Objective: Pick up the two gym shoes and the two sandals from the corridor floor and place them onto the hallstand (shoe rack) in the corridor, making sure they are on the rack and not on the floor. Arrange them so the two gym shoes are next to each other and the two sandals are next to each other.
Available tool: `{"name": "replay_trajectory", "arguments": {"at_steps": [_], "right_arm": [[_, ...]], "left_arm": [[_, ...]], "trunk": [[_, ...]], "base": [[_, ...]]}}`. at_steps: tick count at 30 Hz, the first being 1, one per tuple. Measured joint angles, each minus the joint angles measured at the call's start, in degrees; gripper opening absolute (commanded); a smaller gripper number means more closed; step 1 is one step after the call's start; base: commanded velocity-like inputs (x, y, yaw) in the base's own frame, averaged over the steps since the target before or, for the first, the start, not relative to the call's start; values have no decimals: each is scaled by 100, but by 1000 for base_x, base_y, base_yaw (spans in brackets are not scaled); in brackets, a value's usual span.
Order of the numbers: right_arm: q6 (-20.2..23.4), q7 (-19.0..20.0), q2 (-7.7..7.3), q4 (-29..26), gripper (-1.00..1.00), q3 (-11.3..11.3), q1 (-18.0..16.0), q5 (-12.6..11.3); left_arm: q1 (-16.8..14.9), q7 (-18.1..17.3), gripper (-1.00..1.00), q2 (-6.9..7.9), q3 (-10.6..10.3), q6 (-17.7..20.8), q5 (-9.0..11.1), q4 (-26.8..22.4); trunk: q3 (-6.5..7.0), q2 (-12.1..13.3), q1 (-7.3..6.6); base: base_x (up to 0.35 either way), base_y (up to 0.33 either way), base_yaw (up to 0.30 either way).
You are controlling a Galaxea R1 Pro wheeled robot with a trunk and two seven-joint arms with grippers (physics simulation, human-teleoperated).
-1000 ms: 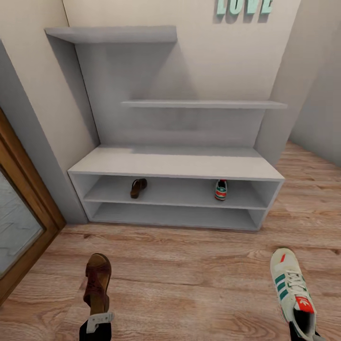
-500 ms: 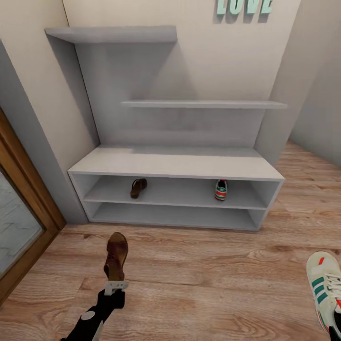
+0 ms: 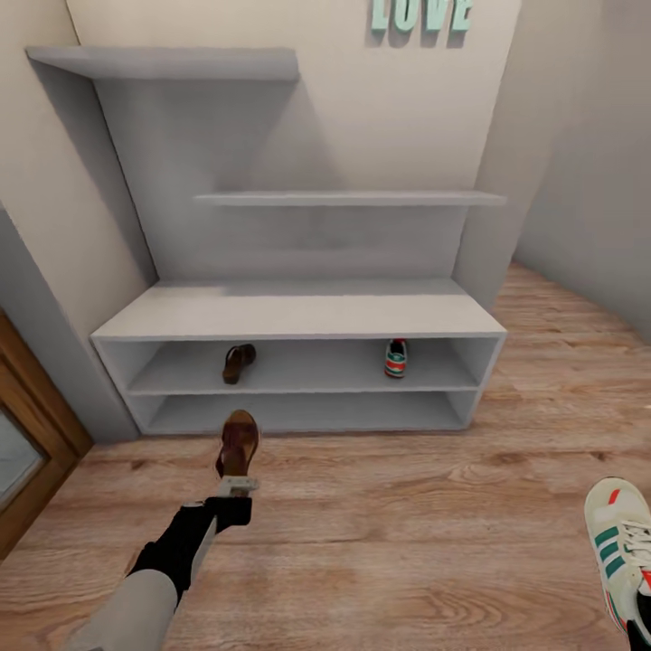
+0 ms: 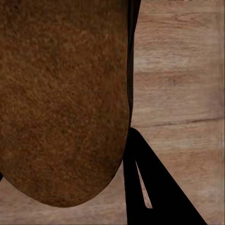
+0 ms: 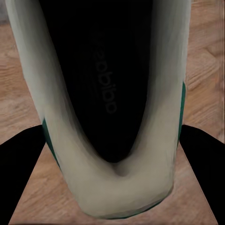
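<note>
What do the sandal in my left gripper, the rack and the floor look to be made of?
The held sandal looks like brown leather or suede: matte, finely mottled grain in the left wrist view. The hallstand looks like painted board or laminate: flat pale grey, no grain. The corridor floor looks like wood-grain planks, possibly laminate; seams and knots show.

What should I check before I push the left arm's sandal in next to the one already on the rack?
1. Left gripper has the held sandal: ok.
2. Shelved sandal lies on the upper tier of the hallstand: ok.
3. Free shelf beside it: ok, the shelved gym shoe sits far along.
4. Held sandal high enough for that tier: cannot tell.
5. Right gripper's hold on the held gym shoe: ok, the shoe sits between the fingers.
</note>
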Motion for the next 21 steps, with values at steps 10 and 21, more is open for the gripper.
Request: {"name": "replay_trajectory", "arguments": {"at_steps": [10,21], "right_arm": [[-4,7,0,0,-100,21,0,4],[-4,-1,0,-8,-100,23,-2,17]], "left_arm": [[-745,-10,-100,26,-550,1155,-10,-51],[-795,-61,-100,92,-710,1250,-18,-262]], "trunk": [[0,0,0],[-3,0,0]], "base": [[0,0,-265],[0,0,-150]]}}
